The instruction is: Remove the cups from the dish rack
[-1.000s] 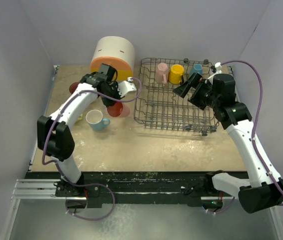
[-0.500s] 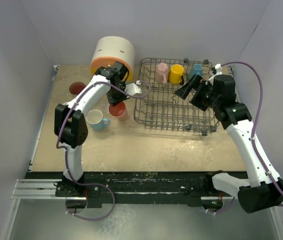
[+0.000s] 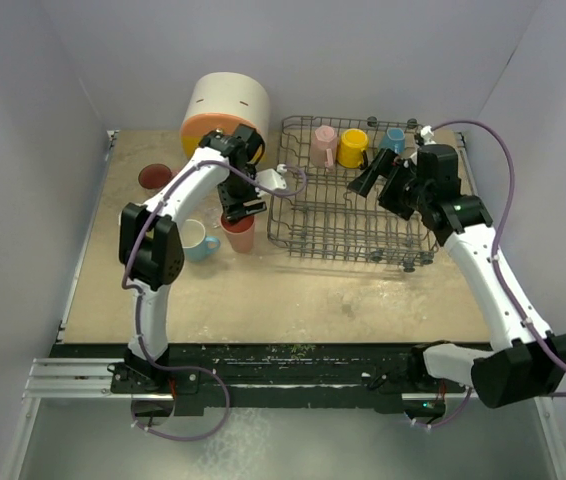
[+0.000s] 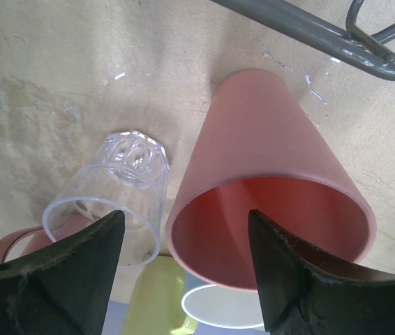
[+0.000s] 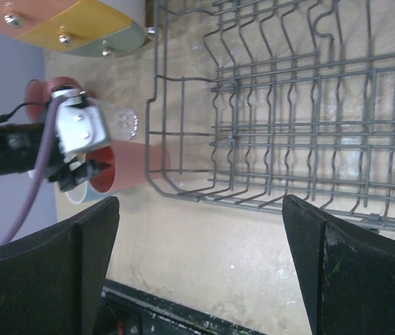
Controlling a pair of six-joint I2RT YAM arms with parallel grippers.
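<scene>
Even, diffuse overhead light; all three views bright, no hard shadows.
Top view: the pale walls (image 3: 23,150) were evenly lit and leaned outward toward the corners, a wide-lens stretch. The dish rack (image 3: 348,215) threw only a faint, soft shadow on the table (image 3: 363,290). Left wrist view: small white glints on the table surface, a soft sheen along the salmon tumbler (image 4: 267,153), and bright highlights in the base of the clear glass (image 4: 121,174). The left gripper's fingers (image 4: 65,279) were near-black and soft at the bottom edge. Right wrist view: rack wires were sharp, slightly bowed near the frame edges. The right gripper's fingers (image 5: 44,265) were dark, blurred silhouettes with little surface detail.
</scene>
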